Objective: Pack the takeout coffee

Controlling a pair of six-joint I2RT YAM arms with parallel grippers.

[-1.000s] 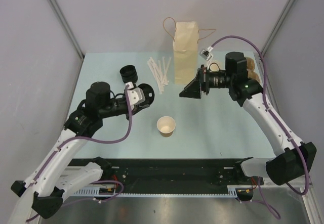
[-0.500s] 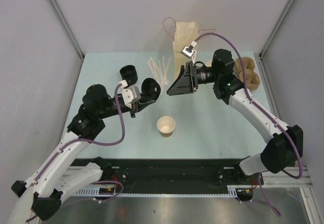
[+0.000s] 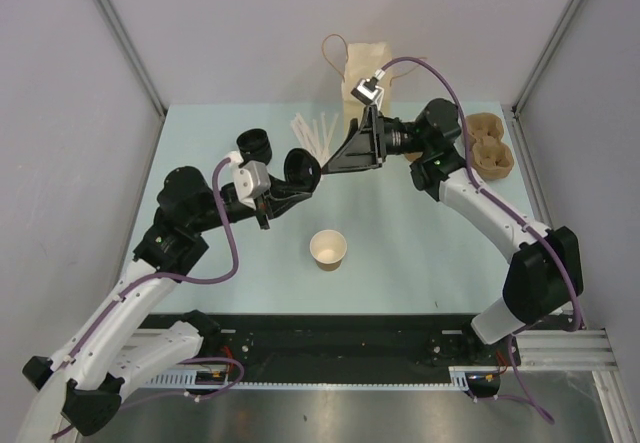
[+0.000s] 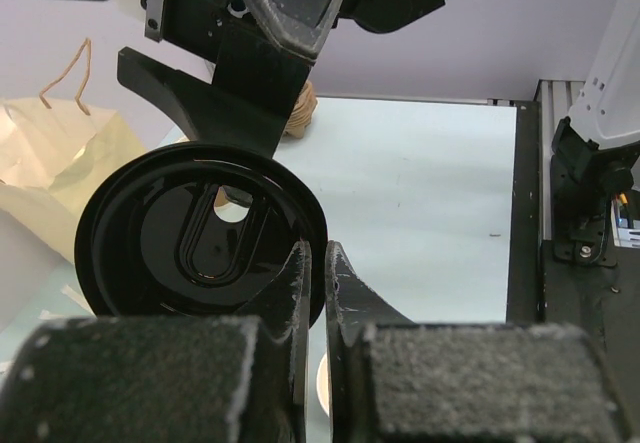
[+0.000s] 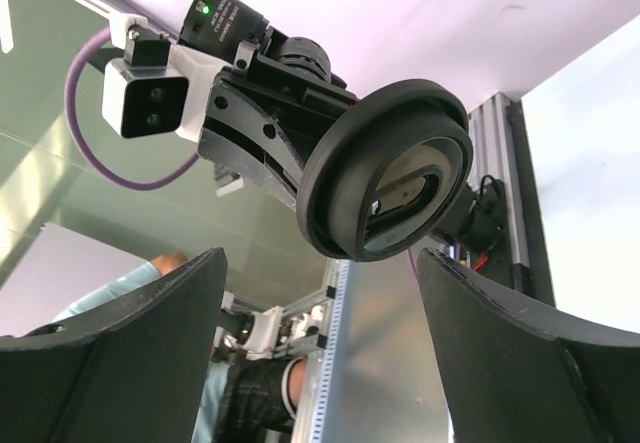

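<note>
Base-side of both jaws in the top view, the takeout coffee cup (image 3: 328, 249) stands lidless, well apart from them. Left wrist: the left gripper (image 4: 317, 255) pinches the black lid (image 4: 190, 243) by its rim. Right wrist: the right gripper (image 5: 320, 293) is spread wide, with the lid ahead between its fingers, untouched.

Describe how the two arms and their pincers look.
The left arm and right arm have white links with black joints. A purple cable loops along each to a small white wrist camera. The left pincer and right pincer are black, with broad tapering fingers.
</note>
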